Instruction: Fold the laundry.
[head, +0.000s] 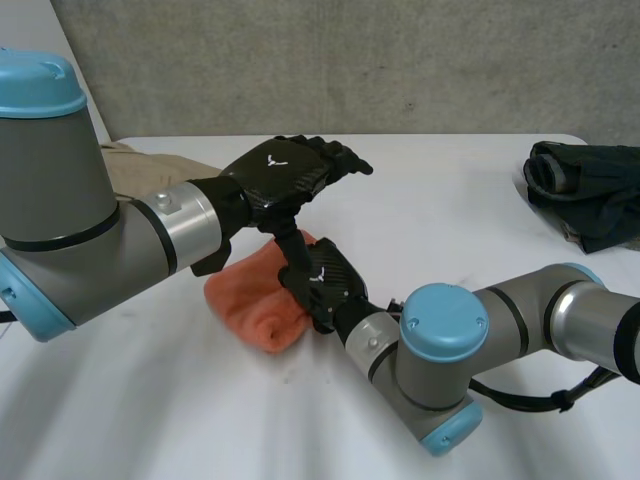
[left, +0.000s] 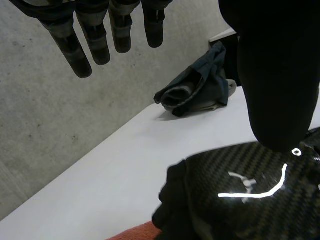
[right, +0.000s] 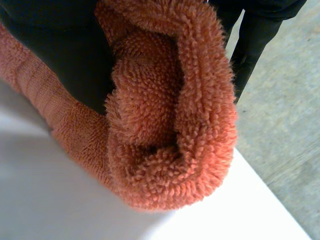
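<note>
Here, the folded orange towel (head: 255, 300) lies on the white table (head: 450, 230) near its middle, with the right hand (head: 325, 285) at its 3 o'clock edge, thumb and fingers closed on the thick terry fold. Just above hovers the left hand (head: 285, 170), fingers straight and slightly apart, holding nothing. A dark garment (head: 585, 190) is bunched well away at the towel's 2 o'clock, a beige cloth (head: 140, 165) at its 10 o'clock.

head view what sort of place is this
Probably a robot lab test bench, not a home: bare white table, plain concrete wall behind it, and laundry on it, an orange towel and a dark garment.
</note>
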